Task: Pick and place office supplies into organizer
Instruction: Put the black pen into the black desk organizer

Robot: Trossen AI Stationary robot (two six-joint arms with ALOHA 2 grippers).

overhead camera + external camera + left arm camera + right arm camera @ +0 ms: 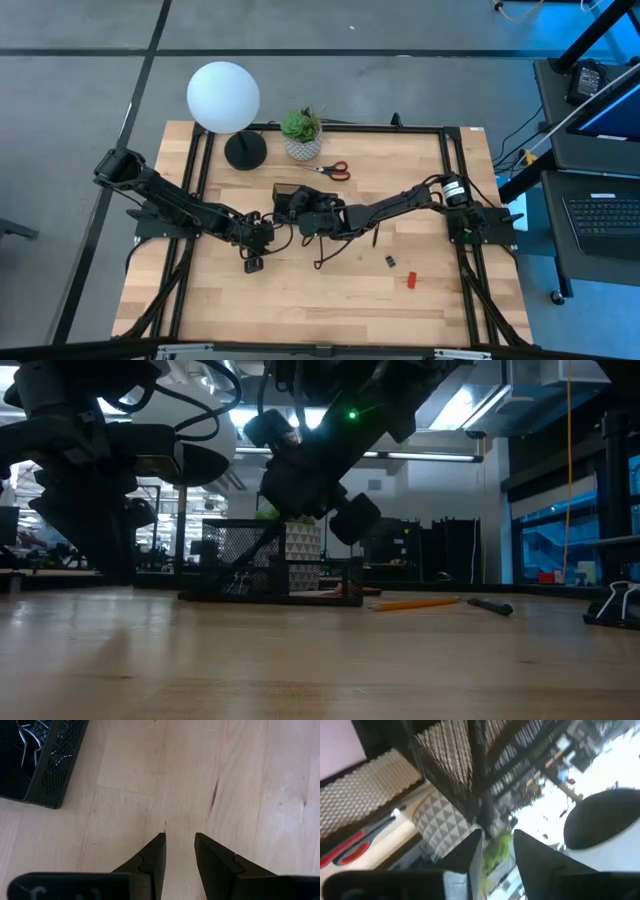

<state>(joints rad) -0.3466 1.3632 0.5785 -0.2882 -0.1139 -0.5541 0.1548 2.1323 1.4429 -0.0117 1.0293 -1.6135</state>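
My right gripper (300, 207) hangs with fingers parted and empty over the black mesh organizer (288, 192), nearer than my equally slack left gripper (179, 851) to the orange pencil (415, 603) lying flat beyond it.

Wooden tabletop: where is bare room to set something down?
The wooden tabletop is bare along the near edge, below both arms, left of the small red block. Crowded: the middle, where the left gripper and right gripper flank the black mesh organizer.

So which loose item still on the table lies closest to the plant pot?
The red-handled scissors, right beside the pot; the red block and black clip lie far off.
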